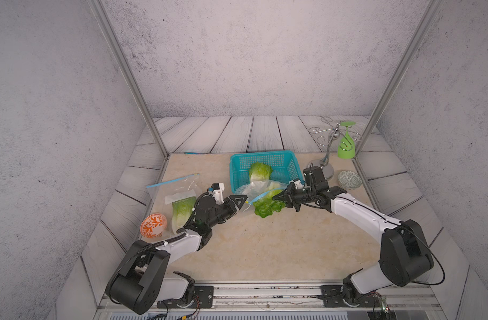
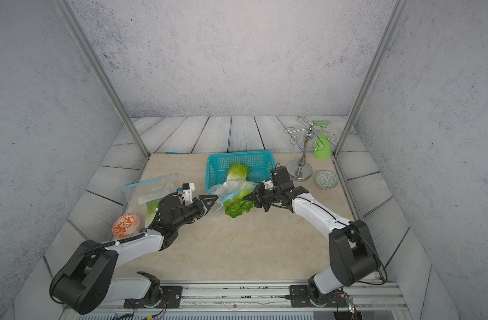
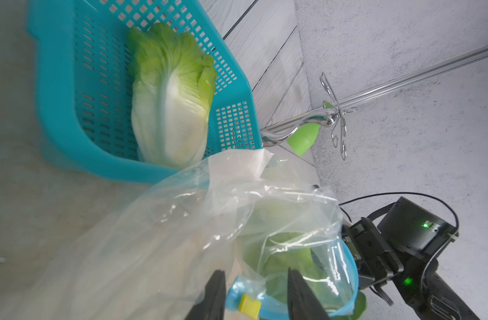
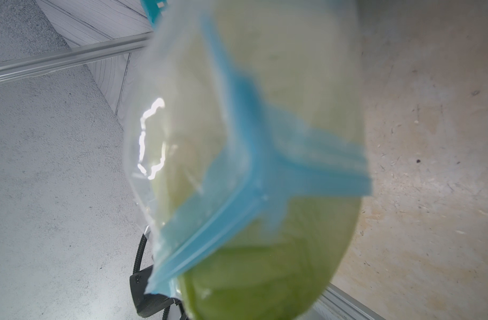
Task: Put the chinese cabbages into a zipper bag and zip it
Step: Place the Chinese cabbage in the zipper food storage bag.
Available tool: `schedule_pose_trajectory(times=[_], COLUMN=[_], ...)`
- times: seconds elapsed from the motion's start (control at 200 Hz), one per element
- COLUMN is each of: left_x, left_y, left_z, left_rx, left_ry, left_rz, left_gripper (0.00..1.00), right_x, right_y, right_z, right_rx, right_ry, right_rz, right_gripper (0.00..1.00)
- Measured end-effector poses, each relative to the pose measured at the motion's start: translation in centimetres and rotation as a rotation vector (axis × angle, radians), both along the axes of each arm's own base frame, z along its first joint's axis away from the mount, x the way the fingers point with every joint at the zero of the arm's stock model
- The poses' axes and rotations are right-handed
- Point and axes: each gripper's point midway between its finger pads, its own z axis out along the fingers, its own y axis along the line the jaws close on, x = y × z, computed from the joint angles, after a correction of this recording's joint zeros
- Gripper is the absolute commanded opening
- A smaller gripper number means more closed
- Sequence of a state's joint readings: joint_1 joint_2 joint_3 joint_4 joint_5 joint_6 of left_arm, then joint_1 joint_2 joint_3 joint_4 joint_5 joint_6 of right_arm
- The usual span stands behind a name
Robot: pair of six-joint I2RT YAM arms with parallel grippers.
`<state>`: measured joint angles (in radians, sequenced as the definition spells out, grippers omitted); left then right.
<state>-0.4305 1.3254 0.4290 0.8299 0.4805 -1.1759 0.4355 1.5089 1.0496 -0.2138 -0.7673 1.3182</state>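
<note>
closing the zipper bag (image 1: 255, 189). my right fingers (image 1: 282, 195) are clamped on its blue rim; my left fingers (image 1: 240, 201) stand apart astride the yellow slider (image 3: 249, 304). one chinese cabbage (image 1: 267, 206) sits between them, leaves poking past the mouth; a second cabbage (image 1: 260, 171) lies in the basket (image 1: 235, 177) beyond. best, i judge: tuck leaves in, hold the rim taut, then pinch and draw the slider. both forearms reach in high, tips facing.
</note>
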Motion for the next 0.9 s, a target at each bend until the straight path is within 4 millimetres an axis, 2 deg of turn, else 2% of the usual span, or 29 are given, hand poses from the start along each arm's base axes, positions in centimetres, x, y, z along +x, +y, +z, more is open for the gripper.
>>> schedule_pose_trajectory(times=[0.085,0.37,0.666,0.786,0.856,0.901], left_x=[0.1,-0.5,-0.7,-0.7,-0.6,-0.6], left_y=[-0.2,-0.8,-1.1,-1.3,-1.3,-1.3], left_z=[0.4,0.3,-2.0,-1.9,-1.7,-1.6], left_rx=[-0.016,-0.023,-0.007,-0.013,-0.021,-0.024], left_ry=[-0.014,-0.024,0.023,0.017,0.011,0.006], left_rz=[0.001,-0.023,-0.036,-0.042,-0.042,-0.043], left_gripper=[0.32,0.33,0.14,0.08,0.00,0.00], right_x=[0.0,0.0,-0.1,-0.1,-0.1,0.0], right_y=[0.0,0.0,-0.1,0.0,0.0,0.0], right_z=[0.0,-0.3,-0.7,-0.6,-0.7,-0.6], right_rx=[0.001,0.001,0.003,0.003,0.004,0.004], right_ry=[-0.002,0.005,0.005,0.004,0.003,0.001], right_rz=[0.000,-0.003,-0.005,-0.005,-0.005,-0.006], right_gripper=[0.00,0.00,0.00,0.00,0.00,0.00])
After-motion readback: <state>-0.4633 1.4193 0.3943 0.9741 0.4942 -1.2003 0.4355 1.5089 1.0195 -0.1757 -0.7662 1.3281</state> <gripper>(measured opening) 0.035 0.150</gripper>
